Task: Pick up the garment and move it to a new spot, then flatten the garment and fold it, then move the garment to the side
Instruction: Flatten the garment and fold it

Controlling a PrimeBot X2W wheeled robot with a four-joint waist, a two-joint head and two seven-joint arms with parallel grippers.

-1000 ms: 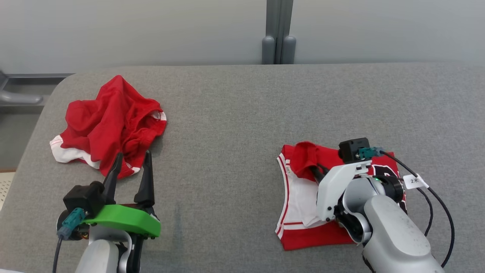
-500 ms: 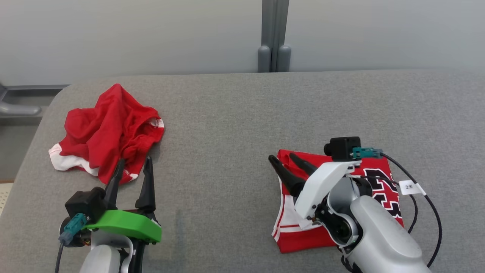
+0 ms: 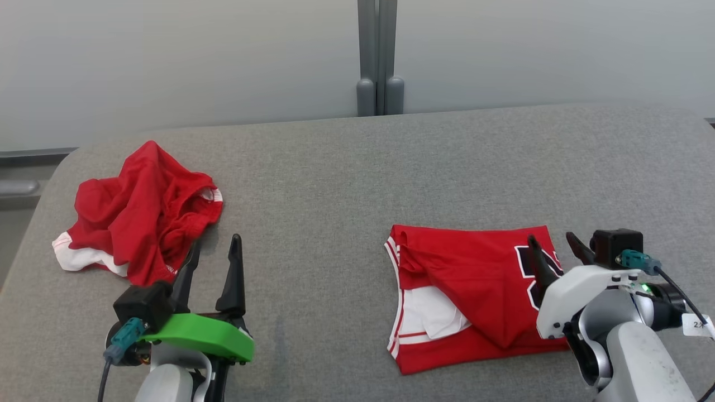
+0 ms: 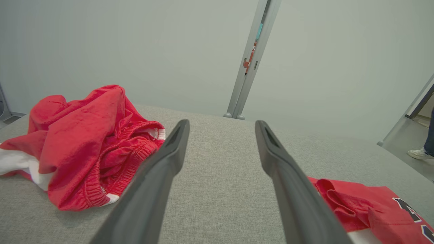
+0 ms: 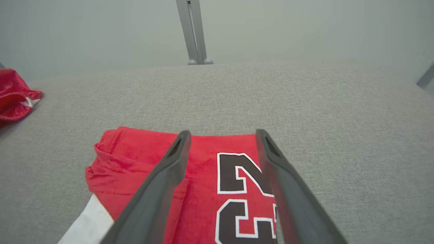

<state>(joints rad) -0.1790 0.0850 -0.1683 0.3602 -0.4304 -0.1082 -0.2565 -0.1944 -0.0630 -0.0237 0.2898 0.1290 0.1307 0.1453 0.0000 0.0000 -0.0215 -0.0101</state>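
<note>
Two grippers: the left gripper and the right gripper both stand with fingers wide apart and nothing between them.
Right gripper: a second ago its fingers were pinching a raised flap of the red jersey. Half a second ago they had let go. Now they have drawn back toward the robot's right and hover over the jersey's right edge, by the black numerals.
Red jersey: it lies on the right half of the grey padded table with the flap laid down across its front. A white panel shows at its near left corner. The shape is roughly rectangular, with a few ridges along the left edge.
Left gripper: it hovers low over the table just beside the crumpled red shorts, not touching them, and is little changed over the second.
Head camera: the whole view has slid between frames, so the apparent drift of both garments is the camera's, not theirs.
Meaning for the task: the release reads as the end of a fold. Judging by the compact shape, folding looks done or nearly so, and moving the jersey to the side is likely what remains.
Next move: probably a grip on the jersey's right edge that takes all layers, or the fold may spill open when dragged.
</note>
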